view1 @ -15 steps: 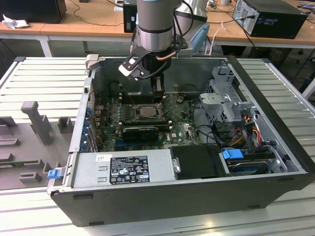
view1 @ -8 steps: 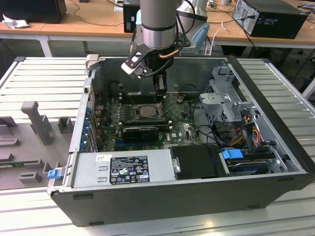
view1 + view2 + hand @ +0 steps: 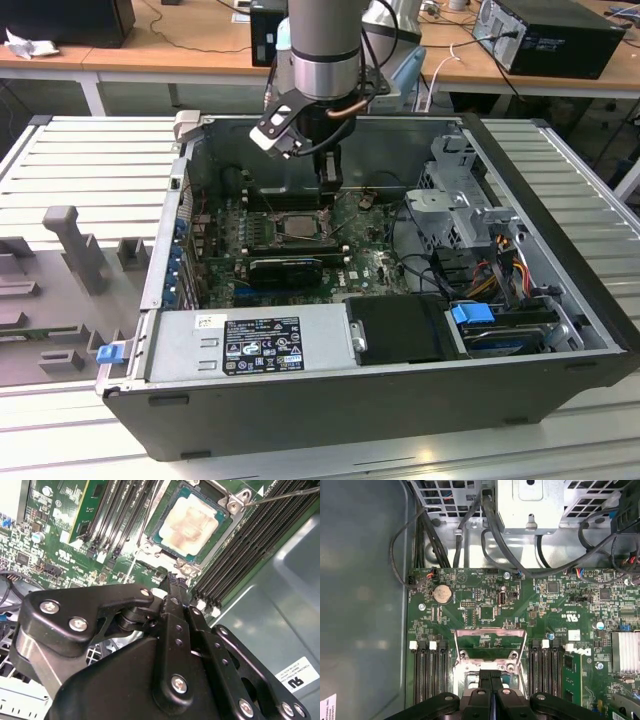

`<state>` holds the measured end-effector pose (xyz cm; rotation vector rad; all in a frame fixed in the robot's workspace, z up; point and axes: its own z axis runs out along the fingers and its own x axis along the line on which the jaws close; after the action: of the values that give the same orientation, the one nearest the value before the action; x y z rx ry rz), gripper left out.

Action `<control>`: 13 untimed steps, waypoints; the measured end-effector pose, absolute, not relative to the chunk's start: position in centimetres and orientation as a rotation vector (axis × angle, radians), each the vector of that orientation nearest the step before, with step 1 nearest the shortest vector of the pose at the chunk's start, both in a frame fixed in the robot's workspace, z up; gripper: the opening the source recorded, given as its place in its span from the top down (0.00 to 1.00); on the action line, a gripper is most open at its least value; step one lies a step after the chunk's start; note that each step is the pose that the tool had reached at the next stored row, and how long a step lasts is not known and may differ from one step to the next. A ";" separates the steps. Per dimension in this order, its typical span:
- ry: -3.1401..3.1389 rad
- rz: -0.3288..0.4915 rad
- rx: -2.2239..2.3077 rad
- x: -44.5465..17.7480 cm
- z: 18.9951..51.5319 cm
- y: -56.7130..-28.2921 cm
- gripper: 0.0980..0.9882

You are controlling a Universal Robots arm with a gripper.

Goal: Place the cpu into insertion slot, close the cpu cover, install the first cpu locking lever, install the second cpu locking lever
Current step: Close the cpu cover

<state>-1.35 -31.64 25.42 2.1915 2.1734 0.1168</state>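
Two clenched fingers (image 3: 175,587) hover near seated cpu (image 3: 192,525); first wrist view shows cpu cover (image 3: 490,634) raised.

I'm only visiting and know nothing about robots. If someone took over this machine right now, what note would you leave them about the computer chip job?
Gripper: fingers shut, nothing seen between them, low over the board close to the raised cover.
Cpu: lies flat in the insertion slot.
Cpu cover: stands up open, not over the chip.
Locking lever: one thin rod sticks out free, not latched.
Done: chip placed.
Left: closing the cover and installing both levers.
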 end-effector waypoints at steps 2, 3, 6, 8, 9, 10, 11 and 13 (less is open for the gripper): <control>2.174 0.117 2.192 -1.1 25.4 -31.6 0.99; 2.173 0.116 2.192 -1.1 25.5 -31.6 0.99; 2.173 0.116 2.192 -1.0 25.9 -31.6 0.99; 2.174 0.116 2.191 -0.9 25.9 -31.6 0.99; 2.173 0.116 2.192 -0.8 25.9 -31.6 0.99; 2.174 0.116 2.192 -0.7 26.0 -31.6 0.99; 2.174 0.116 2.192 -0.6 26.1 -31.6 0.99; 2.173 0.116 2.192 -0.6 26.4 -31.5 0.99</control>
<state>-0.57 -31.55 26.38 2.1917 2.1734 0.1160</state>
